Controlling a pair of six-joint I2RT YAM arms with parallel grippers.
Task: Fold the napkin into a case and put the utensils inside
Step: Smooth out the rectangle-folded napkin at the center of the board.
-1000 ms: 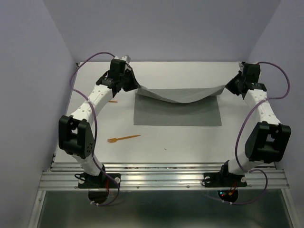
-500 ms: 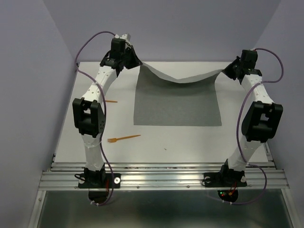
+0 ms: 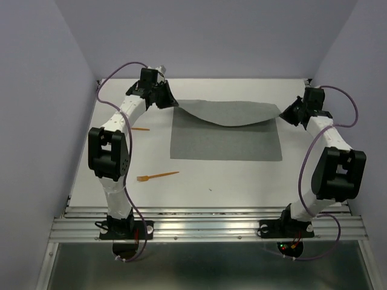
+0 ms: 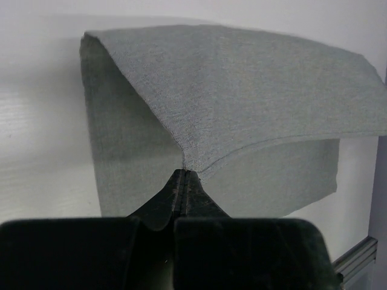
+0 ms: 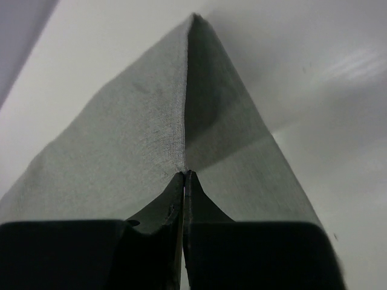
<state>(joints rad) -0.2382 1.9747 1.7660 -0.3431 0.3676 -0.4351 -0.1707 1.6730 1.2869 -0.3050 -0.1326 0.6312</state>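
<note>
Pincer status: left pincer [image 4: 184, 175] clamped on far-left corner of the napkin [image 3: 225, 142], right pincer [image 5: 184, 176] clamped on far-right corner; both wrist views show fingertips pressed together w/ only a thin bit of hem btwn them. Napkin sits mid-counter: near part lies flat, far edge held up off the surface and sagging in a curve btwn the two grips. Handling notes (judgement): cloth is soft, light, no stiffness, so the unsupported middle droops and will touch down first when the edge is brought over. Matte weave, prob. not slippery, but the grip is only on the corner tips, so a sharp tug could pull a corner free. Best holds are the hemmed corners, as now; keep both arms level and equally spread so the fold line lands straight, w/ some tension to take out the sag. Nothing fragile here. Fork [image 3: 158, 176] lies on the counter [image 3: 242, 181] near-left of the napkin, well apart from it; second orange piece [image 3: 141, 128] is further back, beside the left arm, partly hidden, type not clear. Case not yet formed.
</note>
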